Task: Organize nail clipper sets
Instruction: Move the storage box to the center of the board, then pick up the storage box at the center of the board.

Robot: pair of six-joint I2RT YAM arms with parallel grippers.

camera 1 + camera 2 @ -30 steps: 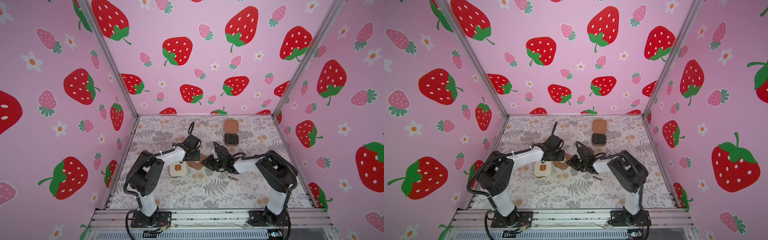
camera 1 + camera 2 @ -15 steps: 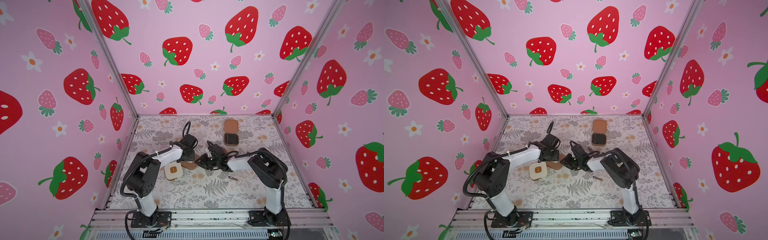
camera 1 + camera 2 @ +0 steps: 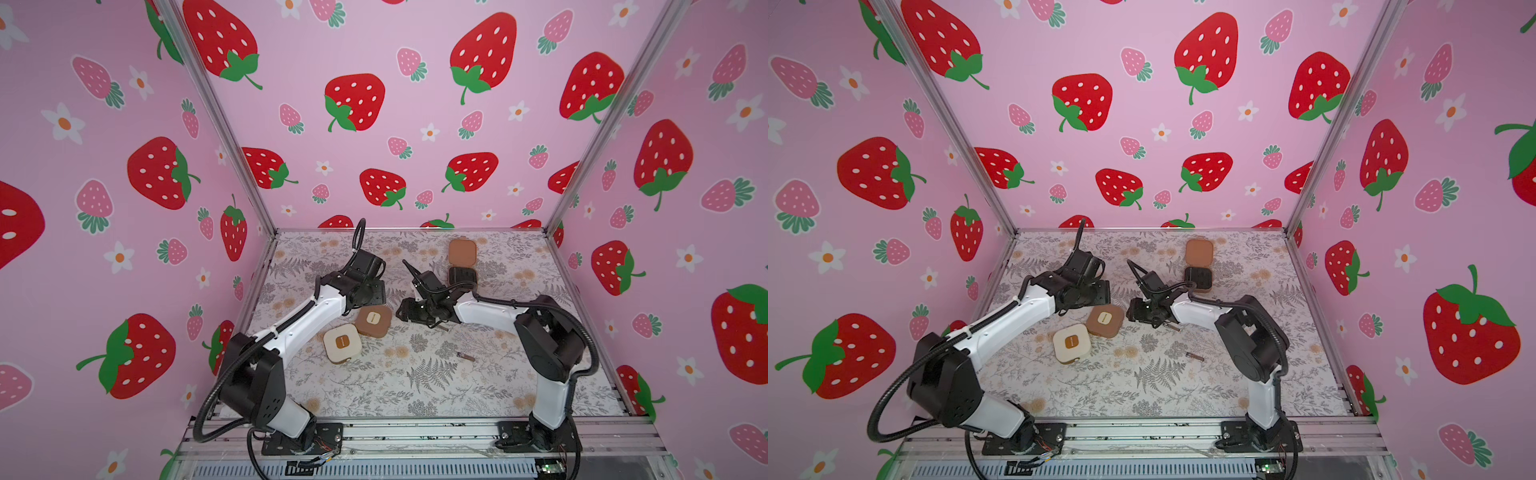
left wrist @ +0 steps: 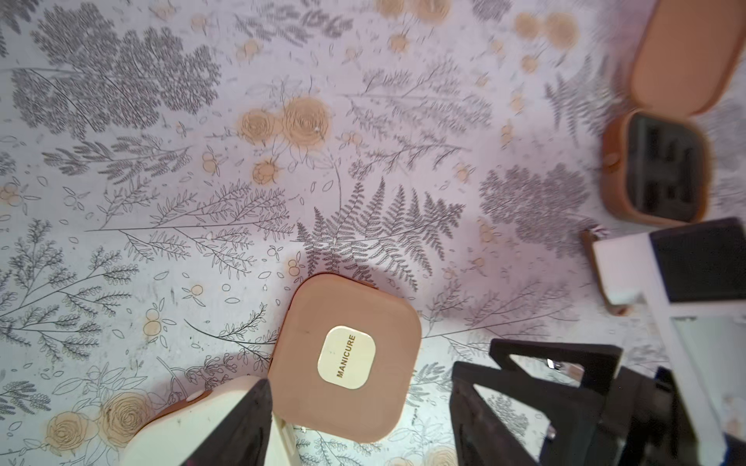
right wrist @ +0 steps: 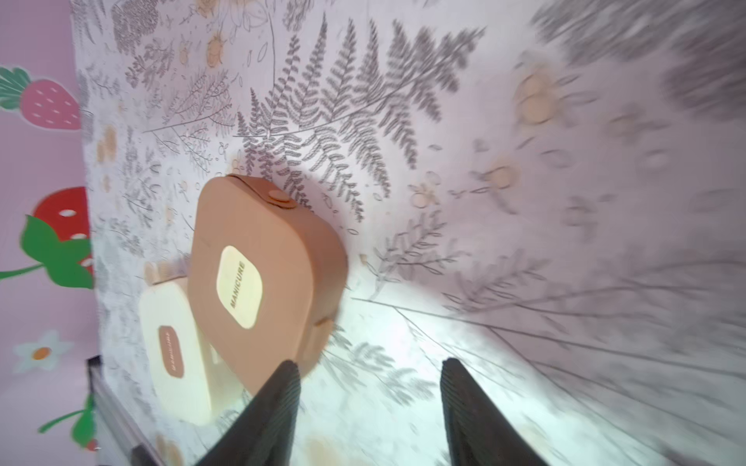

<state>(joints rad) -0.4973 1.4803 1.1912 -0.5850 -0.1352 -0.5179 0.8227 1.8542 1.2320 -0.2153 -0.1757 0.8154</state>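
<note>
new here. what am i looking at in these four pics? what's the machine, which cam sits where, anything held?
Two small robot arms are bolted at the front of a flowery table inside a strawberry-print booth. Both top views look down on the whole scene; the two close-ups come from cameras on each arm's wrist. On the table: a cream case against a closed brown case, an open brown case at the back, and a small metal tool. The left gripper and right gripper both stand open, holding nothing.
</note>
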